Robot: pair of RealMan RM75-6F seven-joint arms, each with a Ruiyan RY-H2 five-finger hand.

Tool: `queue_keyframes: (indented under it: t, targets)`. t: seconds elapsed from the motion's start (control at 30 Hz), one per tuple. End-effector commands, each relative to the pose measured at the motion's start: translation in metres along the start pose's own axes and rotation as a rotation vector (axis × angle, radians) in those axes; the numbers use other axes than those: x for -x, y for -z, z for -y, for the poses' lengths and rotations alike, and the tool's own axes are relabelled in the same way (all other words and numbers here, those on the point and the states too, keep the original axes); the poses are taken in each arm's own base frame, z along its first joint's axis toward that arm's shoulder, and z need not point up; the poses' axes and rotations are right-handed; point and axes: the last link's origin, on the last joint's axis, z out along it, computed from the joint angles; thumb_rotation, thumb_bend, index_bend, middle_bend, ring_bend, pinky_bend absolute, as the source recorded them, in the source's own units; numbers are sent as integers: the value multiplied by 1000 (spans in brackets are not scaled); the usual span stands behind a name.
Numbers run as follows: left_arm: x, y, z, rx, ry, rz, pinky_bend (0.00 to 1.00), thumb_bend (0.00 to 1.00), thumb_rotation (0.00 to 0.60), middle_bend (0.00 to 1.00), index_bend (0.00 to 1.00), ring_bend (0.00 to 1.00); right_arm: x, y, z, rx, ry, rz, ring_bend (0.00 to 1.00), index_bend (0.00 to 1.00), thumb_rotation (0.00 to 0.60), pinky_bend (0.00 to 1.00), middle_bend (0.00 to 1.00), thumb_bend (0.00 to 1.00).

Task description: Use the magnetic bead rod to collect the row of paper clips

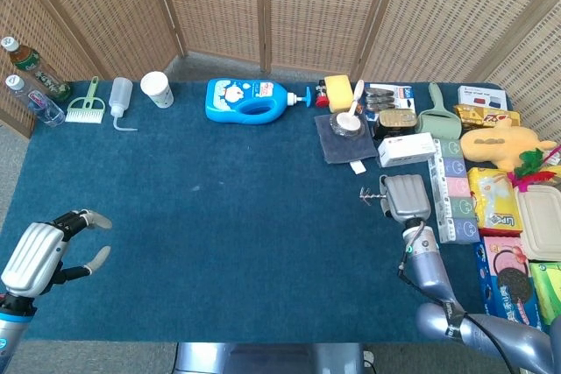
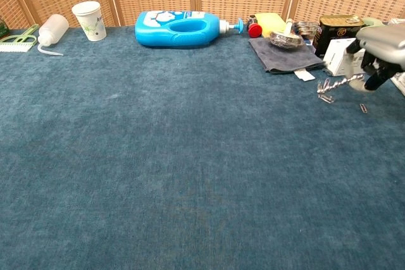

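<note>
My right hand (image 1: 407, 198) grips the thin silver bead rod (image 2: 342, 83) by its right end, at the table's right side beside the boxes. The rod points left, and a small bunch of paper clips (image 2: 326, 94) clings to its tip (image 1: 369, 192), just above the blue cloth. One loose paper clip (image 2: 363, 107) lies flat on the cloth below the hand (image 2: 383, 52). My left hand (image 1: 37, 253) hovers at the near left corner with its fingers apart, holding nothing.
A grey cloth with a metal bowl (image 2: 283, 40) lies behind the rod, by a tin (image 2: 336, 30) and a white box (image 1: 406, 149). Snack boxes (image 1: 454, 190) line the right edge. A blue detergent bottle (image 1: 250, 99), paper cup (image 1: 157, 88) and squeeze bottle (image 1: 121, 98) are along the back.
</note>
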Motion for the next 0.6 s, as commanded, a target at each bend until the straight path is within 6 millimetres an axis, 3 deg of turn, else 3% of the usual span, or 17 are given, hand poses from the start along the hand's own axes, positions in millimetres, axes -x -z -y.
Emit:
queue_keyframes:
  t: [0.03,0.6]
  targets:
    - [0,0,0,1,0,0,768,302,562,442,391,437,-4,1,-3,6,-10,-9,992,686,600,1000,928,442]
    - [-1,2,0,-1,-2,0,768,302,561,441,391,437,6,8,-39,98,-21,30,992,685,600,1000,928,442]
